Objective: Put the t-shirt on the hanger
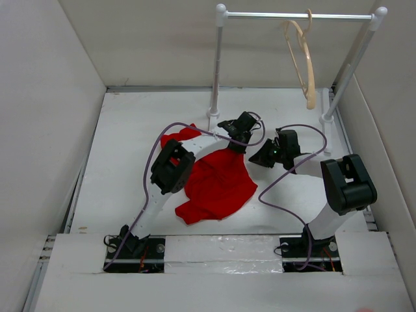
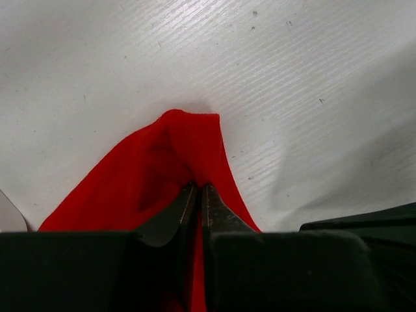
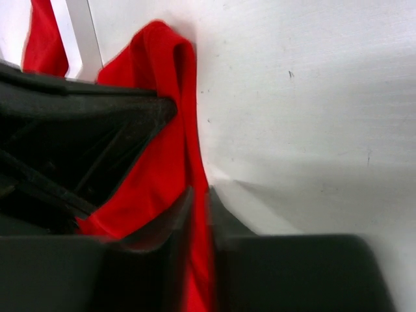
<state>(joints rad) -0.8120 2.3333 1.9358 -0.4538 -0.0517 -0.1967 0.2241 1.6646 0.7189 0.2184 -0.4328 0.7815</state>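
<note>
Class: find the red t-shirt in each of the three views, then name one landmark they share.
Top external: the t-shirt lies crumpled mid-table, between the arms.
Left wrist: bottom centre, a fold pinched in the left end effector.
Right wrist: left of centre, running down into the right end effector.
Shared landmark: the white table.

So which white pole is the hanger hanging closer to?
The right pole: the hanger hangs on the rail close to it, far from the left pole.
</note>
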